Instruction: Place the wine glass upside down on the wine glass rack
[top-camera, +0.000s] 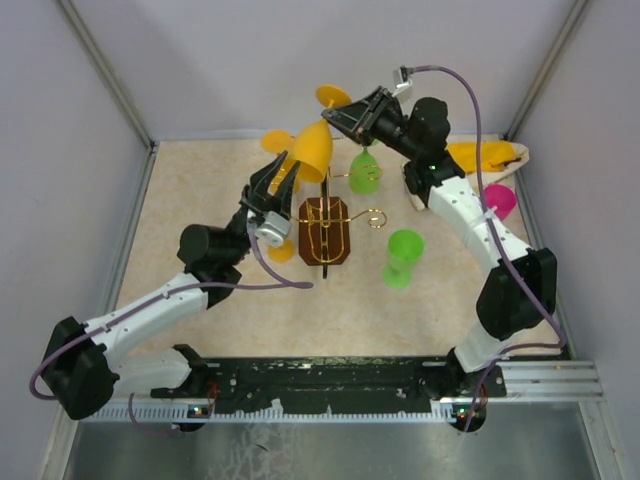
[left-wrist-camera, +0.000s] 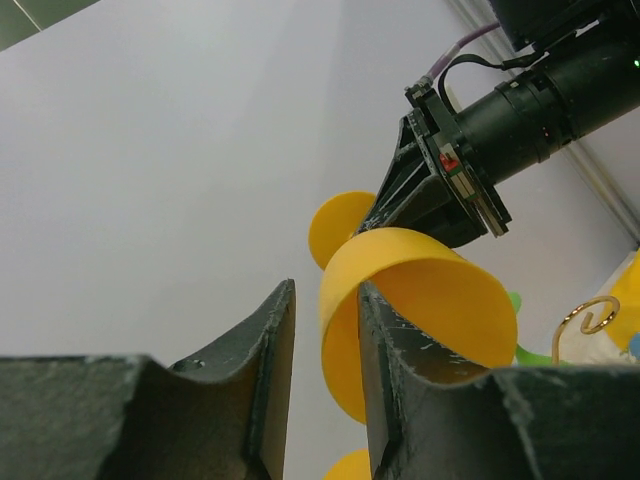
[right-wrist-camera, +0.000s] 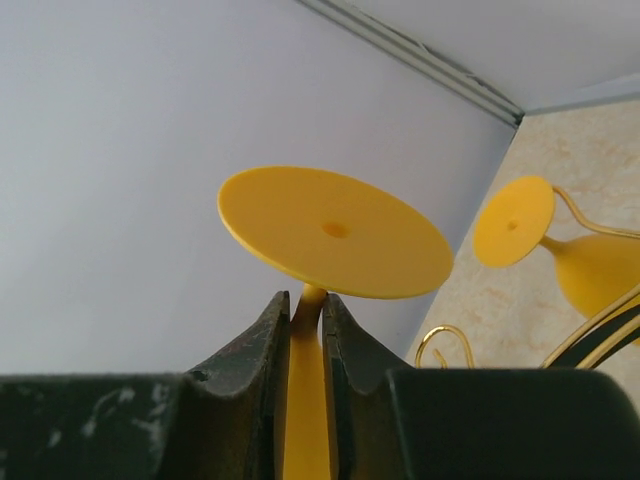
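The yellow wine glass (top-camera: 313, 150) hangs in the air above the wine glass rack, tilted, with its foot (right-wrist-camera: 335, 232) toward the back wall. My right gripper (top-camera: 337, 118) (right-wrist-camera: 307, 297) is shut on its thin stem just under the foot. My left gripper (top-camera: 277, 182) (left-wrist-camera: 325, 290) is open at the bowl's rim (left-wrist-camera: 430, 290). One finger (left-wrist-camera: 385, 340) reaches inside the bowl and the other stands clear outside it. The wine glass rack (top-camera: 341, 214) stands mid-table, a dark wooden base with gold wire; a curled loop arm (left-wrist-camera: 590, 315) (right-wrist-camera: 440, 340) shows in both wrist views.
A second yellow glass (right-wrist-camera: 590, 265) hangs on a rack arm, and a green glass (top-camera: 365, 175) hangs on another. A green glass (top-camera: 403, 258) stands right of the base. A pink glass (top-camera: 500, 200) and a yellow cloth (top-camera: 485, 155) lie at the back right.
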